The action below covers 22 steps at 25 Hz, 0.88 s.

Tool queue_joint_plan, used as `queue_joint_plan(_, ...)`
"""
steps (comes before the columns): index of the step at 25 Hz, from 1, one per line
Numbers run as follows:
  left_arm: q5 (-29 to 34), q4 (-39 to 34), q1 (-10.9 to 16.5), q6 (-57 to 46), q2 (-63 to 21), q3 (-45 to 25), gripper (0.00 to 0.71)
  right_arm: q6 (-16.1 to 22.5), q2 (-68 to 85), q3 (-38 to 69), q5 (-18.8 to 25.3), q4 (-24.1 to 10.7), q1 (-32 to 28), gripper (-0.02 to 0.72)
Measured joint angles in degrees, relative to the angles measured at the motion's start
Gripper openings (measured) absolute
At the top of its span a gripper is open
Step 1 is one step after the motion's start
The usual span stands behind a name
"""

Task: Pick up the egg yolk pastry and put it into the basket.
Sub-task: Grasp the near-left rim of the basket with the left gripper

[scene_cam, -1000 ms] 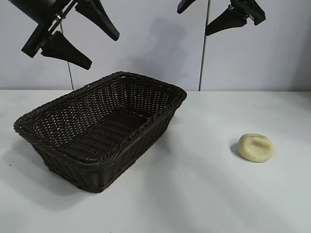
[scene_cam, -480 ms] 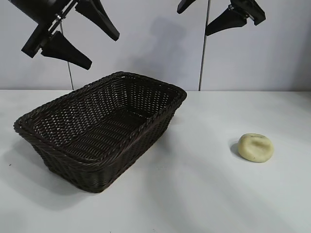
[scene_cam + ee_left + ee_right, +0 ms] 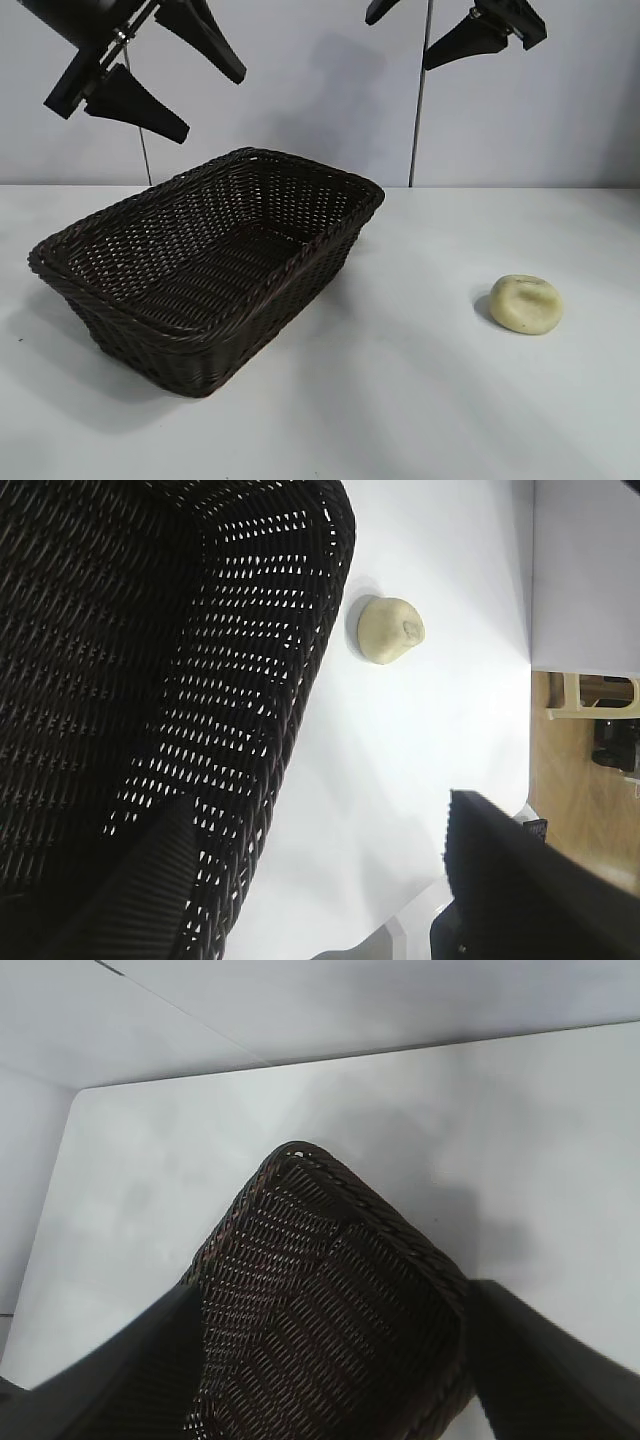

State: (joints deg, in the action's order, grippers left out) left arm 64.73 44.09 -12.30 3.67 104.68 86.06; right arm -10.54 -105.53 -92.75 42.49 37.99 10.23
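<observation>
A: Starting nearest the outside camera, we count one basket (image 3: pixel 215 265), dark brown woven wicker with a braided rim, standing on the white table (image 3: pixel 400 400). Nothing lies inside it that we can see.

B: We also count one egg yolk pastry (image 3: pixel 526 303), pale yellow with a dent on top. It sits on the table to the right of the basket, well apart from it, with bare tabletop between the two.

A: In the left wrist view we see the same pastry (image 3: pixel 391 630) just past the basket's rim (image 3: pixel 330 630), not touching it. The table's edge shows farther off, beyond the pastry.

B: Around the pastry we see open surface on every side. In front of the basket there is bare tabletop too.

A: Farther back, above the basket, we count two grippers. The left gripper (image 3: pixel 200 85) hangs high over the basket's left rear, its black fingers spread wide and holding nothing.

B: The right gripper (image 3: pixel 400 35) is up behind the basket's right rear corner, also spread wide and empty. Its wrist view looks down on one basket corner (image 3: pixel 300 1155) with white table around it.

A: Behind everything we see a pale wall (image 3: pixel 300 110).
</observation>
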Motion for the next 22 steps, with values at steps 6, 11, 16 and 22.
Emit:
queue_joint_plan(6, 0.23, -16.79, -0.34, -18.52, -6.94, 0.00, 0.511, 0.00, 0.00, 0.00, 0.00, 0.00, 0.00, 0.528)
queue_joint_plan(11, 0.43, -26.13, -4.77, -30.45, -9.83, -0.11, 0.511, 0.00, 0.00, 0.00, 0.06, 0.00, 0.00, 0.528)
queue_joint_plan(16, -0.47, -33.58, -10.06, -40.40, -9.85, -4.36, 0.511, 0.00, 0.00, 0.00, 0.31, 0.00, 0.00, 0.528)
queue_joint_plan(22, -5.34, -35.06, -10.40, -46.95, -9.85, -15.30, 0.511, 0.00, 0.00, 0.00, 0.43, 0.00, 0.00, 0.528)
